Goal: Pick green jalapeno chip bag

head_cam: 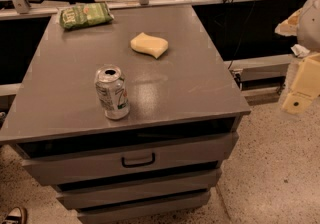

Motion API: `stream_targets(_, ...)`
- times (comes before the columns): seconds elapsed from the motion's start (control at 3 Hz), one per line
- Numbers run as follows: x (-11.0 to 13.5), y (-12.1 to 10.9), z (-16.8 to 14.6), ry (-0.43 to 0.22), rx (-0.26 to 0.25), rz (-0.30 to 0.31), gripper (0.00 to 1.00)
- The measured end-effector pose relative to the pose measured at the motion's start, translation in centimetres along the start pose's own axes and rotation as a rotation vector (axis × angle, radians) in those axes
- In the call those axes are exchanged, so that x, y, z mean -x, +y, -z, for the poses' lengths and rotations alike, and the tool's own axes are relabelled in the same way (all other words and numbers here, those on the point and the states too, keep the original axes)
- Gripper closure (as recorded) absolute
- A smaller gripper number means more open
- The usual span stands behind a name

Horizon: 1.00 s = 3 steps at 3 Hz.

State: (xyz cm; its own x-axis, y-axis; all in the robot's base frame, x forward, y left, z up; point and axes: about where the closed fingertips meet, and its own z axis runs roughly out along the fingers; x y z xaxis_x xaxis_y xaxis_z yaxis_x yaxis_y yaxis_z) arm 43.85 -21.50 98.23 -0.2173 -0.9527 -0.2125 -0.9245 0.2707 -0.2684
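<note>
Seen from my remote station: the crinkled green jalapeno chip bag [85, 15] with pale lettering lies flat at the far-left corner of the grey metal counter [200, 83], at about 11 o'clock from the counter's middle. Its long side runs along the back edge. A wavy pale-yellow sponge [149, 44] sits toward 12 o'clock, well apart from the bag. A silver-green soda can [112, 93] stands upright toward 7 o'clock, nearer the front edge and apart from both. Under the counter top, three grey drawers [135, 188] are stacked, the top one with a dark bar handle [138, 160]. The robot's cream-coloured gripper [302, 90] hangs at 3 o'clock in my view, off the counter's right side above the speckled floor [270, 168]. It is well apart from the bag.
</note>
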Motion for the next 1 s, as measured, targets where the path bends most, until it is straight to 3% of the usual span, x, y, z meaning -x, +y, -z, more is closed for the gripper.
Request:
stream_targets(0.67, 0.6, -0.7, -0.1, -0.020, -0.020, 0.006, 0.00)
stream_targets(1.0, 4.8, -7.0, -2.8, -0.119, -0.095, 0.044, 0.00)
